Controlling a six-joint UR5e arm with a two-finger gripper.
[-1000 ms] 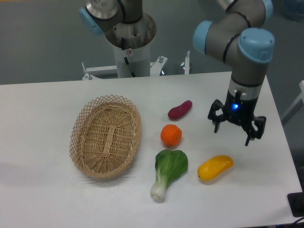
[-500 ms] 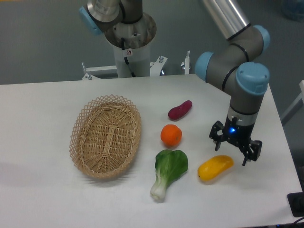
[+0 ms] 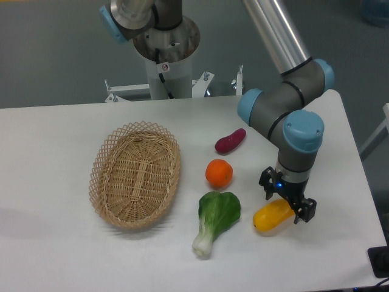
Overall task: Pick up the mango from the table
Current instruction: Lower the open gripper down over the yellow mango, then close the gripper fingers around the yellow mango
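Note:
The mango [image 3: 270, 216], glossy yellow and oblong, lies on the white table [image 3: 55, 243] at the front right. My gripper [image 3: 284, 203] has come down over the mango's right end, its black fingers open and standing on either side of the fruit. The mango's right end is partly hidden behind the fingers. I cannot tell whether the fingers touch the fruit.
A round orange [image 3: 219, 173] and a purple sweet potato [image 3: 230, 140] lie to the left of the arm. A green bok choy [image 3: 216, 219] lies just left of the mango. A wicker basket [image 3: 135, 173] stands further left. The table's right edge is close to the gripper.
My gripper has moved down and to the left, from above and behind the mango to straddling its right end. The mango has not moved.

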